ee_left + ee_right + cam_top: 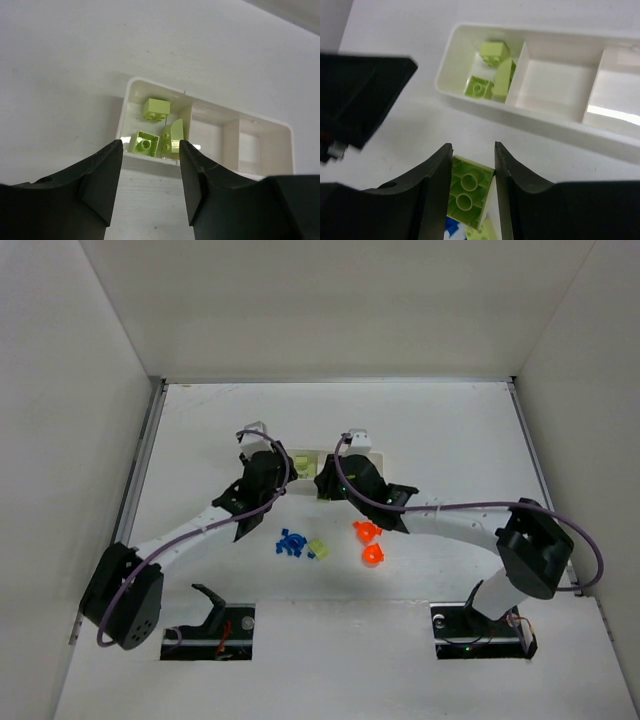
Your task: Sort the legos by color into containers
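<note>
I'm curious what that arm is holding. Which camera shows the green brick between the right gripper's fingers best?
The right wrist view: the green brick fills the gap in the right gripper, hollow underside facing the camera. From the top, the arm hides it. The left wrist view misses it and shows the tray instead.

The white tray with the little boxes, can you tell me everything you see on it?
The white tray is long and low-walled, with rounded corners; it looks like smooth, shiny plastic. Two thin dividers split it into three square boxes in a row. It lies flat on the white table. Three light green bricks sit in one end box; the other two look empty.
</note>
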